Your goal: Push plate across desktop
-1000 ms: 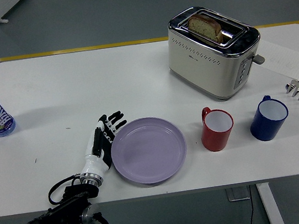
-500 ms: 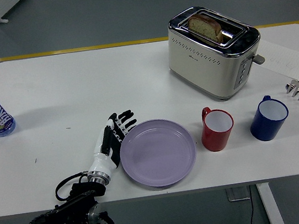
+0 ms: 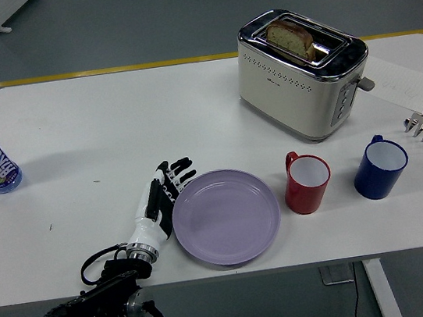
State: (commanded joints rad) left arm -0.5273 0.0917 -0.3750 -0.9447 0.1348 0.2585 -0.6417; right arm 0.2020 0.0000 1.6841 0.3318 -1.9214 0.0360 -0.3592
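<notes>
Round lilac plastic-looking plate (image 3: pixel 226 215), lying near the white table's (image 3: pixel 74 130) front edge beside a red mug (image 3: pixel 306 183), we judge light, stiff and slippery, best pushed at its left rim, where the left hand (image 3: pixel 157 205) rests open-fingered.

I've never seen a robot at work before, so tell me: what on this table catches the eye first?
Most striking is the lilac plate near the table's front edge, with the left robot hand laid flat against its left rim, fingers spread. Just right of the plate stand a red mug and a blue mug. Behind them sits a shiny toaster with a slice of bread in its slot.
</notes>
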